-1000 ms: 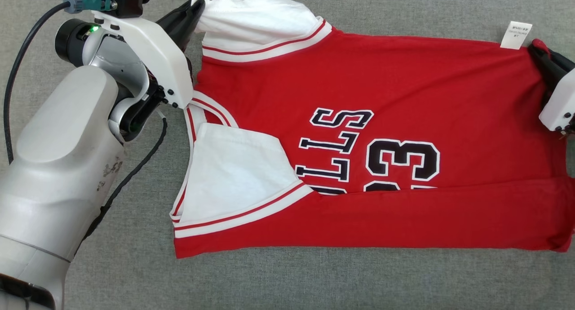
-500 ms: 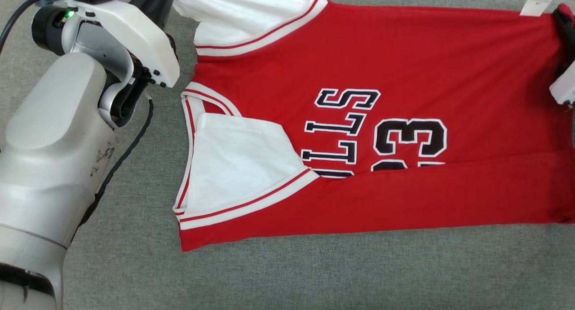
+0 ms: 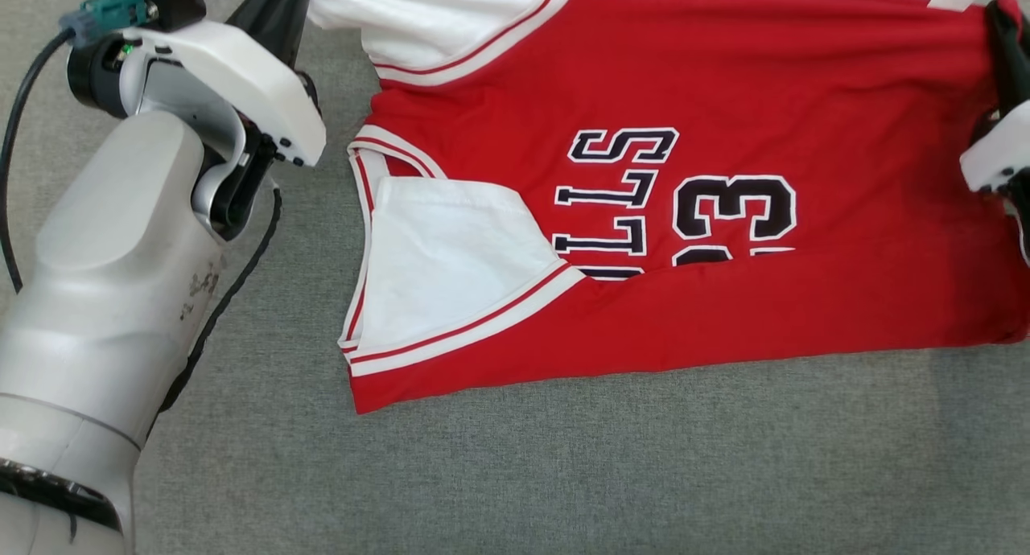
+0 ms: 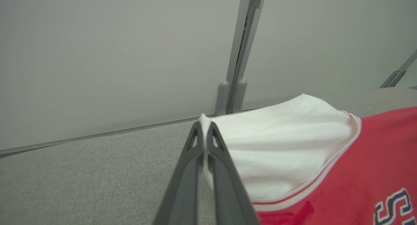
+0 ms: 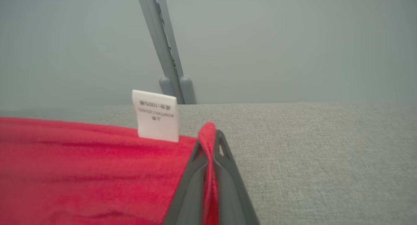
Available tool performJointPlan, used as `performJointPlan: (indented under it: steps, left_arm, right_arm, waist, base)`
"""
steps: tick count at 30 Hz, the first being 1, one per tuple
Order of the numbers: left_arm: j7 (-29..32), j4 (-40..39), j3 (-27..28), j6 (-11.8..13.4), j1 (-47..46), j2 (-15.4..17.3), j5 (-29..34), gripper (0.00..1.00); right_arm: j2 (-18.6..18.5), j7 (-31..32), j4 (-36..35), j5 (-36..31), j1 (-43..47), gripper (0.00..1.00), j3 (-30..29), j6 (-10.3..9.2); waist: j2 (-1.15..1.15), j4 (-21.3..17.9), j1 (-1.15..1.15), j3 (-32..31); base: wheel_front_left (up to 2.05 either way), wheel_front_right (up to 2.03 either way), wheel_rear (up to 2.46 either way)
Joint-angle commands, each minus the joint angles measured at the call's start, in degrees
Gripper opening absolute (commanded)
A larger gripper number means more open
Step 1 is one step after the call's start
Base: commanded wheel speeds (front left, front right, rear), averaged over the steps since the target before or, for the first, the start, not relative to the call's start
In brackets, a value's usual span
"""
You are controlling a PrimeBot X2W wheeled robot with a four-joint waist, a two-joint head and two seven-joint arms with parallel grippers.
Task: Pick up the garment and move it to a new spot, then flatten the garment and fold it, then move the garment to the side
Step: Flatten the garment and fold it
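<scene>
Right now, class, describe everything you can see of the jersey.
The jersey is red, soft-looking cloth with white sleeves, striped trim and black white-outlined lettering, partly hidden by its folded-over near edge. It lies on the grey surface, collar to the robot's left, white tag at the hem. The left gripper is shut on a sleeve, the right gripper on a hem corner.

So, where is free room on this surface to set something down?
The widest bare patch is the grey surface between the garment's near edge and the robot. A narrow strip lies between the left forearm and the collar. Crowded: the far corners, where the left gripper and right gripper pinch cloth.
</scene>
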Motion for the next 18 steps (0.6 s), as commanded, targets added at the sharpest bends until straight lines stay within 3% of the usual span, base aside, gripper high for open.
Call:
performJointPlan:
  steps: [1, 9, 13, 18]
  left_arm:
    - [-0.6, 0.1, -0.1, -0.3, 1.0, 0.8, -0.4, 0.0]
    - [-0.5, -5.0, -3.7, -0.8, 8.8, 4.5, -1.3, 0.0]
    - [1.2, -10.2, -5.0, -0.8, 14.4, 7.8, -2.0, 0.0]
    - [5.4, -19.1, -6.4, 1.2, 22.1, 12.3, -3.2, 0.0]
  right_arm:
    - [-0.9, -1.1, -0.1, -0.3, 1.3, 0.0, 0.4, -0.14]
    - [-2.0, -4.0, -1.3, 1.7, 8.5, 0.0, 1.6, -0.15]
    - [-2.1, -4.5, -3.1, 3.5, 13.1, 0.0, 2.2, -0.15]
    - [-3.9, -2.0, -6.4, 7.1, 19.0, 0.0, 2.9, -0.15]
  waist:
    - [0.0, 0.1, 0.0, -1.3]
    - [0.0, 0.3, 0.0, -7.6]
    - [0.0, 0.2, 0.0, -10.8]
    - [0.0, 0.5, 0.0, -13.3]
  base:
    - [0.0, 0.0, 0.0]
    - [0.0, 0.0, 0.0]
    - [0.0, 0.0, 0.0]
    - [0.0, 0.0, 0.0]
